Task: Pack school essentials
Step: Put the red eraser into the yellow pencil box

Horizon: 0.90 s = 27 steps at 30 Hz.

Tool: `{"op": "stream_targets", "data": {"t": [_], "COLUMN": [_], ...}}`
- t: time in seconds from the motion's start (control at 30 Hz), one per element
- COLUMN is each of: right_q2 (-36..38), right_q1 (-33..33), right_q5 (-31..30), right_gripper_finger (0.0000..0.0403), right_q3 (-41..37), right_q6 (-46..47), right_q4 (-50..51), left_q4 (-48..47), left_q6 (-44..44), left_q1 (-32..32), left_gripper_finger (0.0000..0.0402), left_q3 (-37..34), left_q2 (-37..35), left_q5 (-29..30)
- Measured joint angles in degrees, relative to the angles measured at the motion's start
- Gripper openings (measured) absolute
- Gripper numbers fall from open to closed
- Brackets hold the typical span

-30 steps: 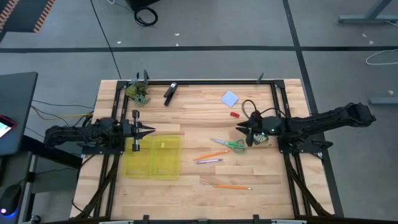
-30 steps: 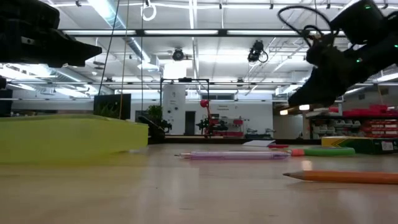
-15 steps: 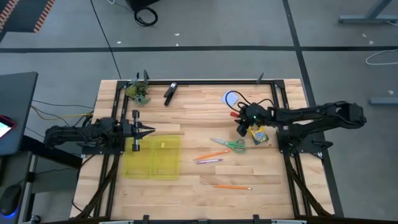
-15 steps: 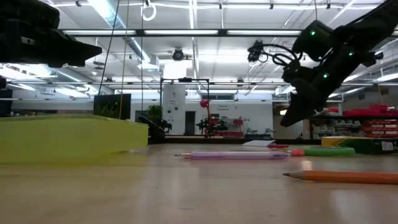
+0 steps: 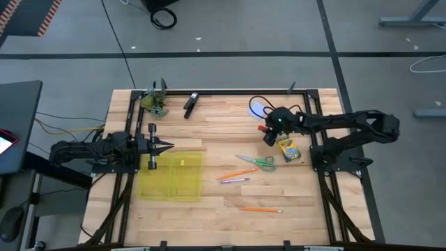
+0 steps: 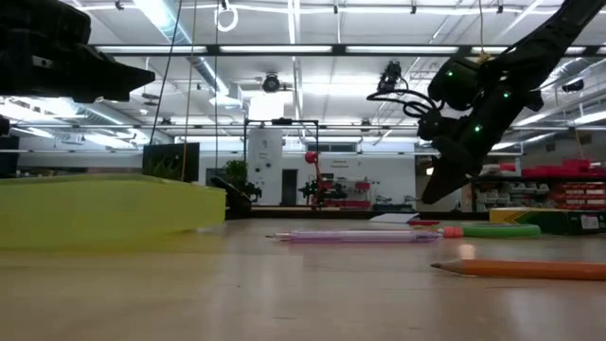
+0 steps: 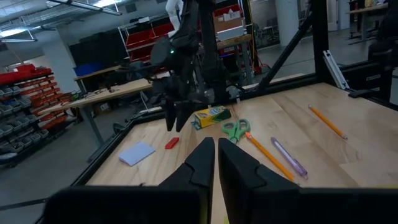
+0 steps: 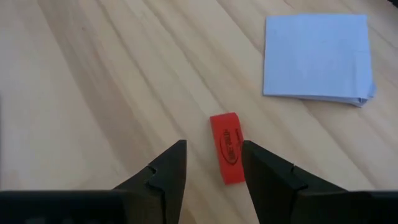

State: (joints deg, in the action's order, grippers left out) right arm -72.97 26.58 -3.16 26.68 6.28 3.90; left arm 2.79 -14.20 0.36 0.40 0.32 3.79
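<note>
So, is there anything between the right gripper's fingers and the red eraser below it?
No. In the right wrist view only bare wood shows between the open right gripper and the red eraser; the blue notepad lies off to one side.

Pale matt wooden table (image 8: 93, 93)

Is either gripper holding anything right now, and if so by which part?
Nothing is held. The right gripper hangs open above the red eraser, not gripping it. The left gripper is shut on nothing, above the yellow case.
</note>
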Motion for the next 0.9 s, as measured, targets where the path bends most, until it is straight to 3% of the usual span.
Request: {"op": "stream_targets", "data": {"t": [0.23, 0.4, 0.6, 0.9], "right_q2": [-7.6, -10.9, -11.7, -11.7], "right_q1": [2.0, 2.0, 3.0, 3.4], "right_q5": [0.4, 0.4, 0.2, 0.2], "right_gripper_finger": [0.0163, 0.0187, 0.0216, 0.0216], "right_q3": [6.4, 9.5, 9.6, 9.6], "right_q6": [-5.4, -7.7, -8.8, -11.7], "right_q4": [3.6, 6.7, 7.9, 7.8], "left_q4": [0.0, 0.0, 0.0, 0.0], "left_q6": [0.0, 0.0, 0.0, 0.0], "left_q1": [0.0, 0.0, 0.0, 0.0], "left_gripper_finger": [0.0038, 0.0035, 0.0028, 0.004], "left_q3": [0.0, 0.0, 0.0, 0.0], "left_q2": [0.0, 0.0, 0.0, 0.0], "left_q5": [0.0, 0.0, 0.0, 0.0]}}
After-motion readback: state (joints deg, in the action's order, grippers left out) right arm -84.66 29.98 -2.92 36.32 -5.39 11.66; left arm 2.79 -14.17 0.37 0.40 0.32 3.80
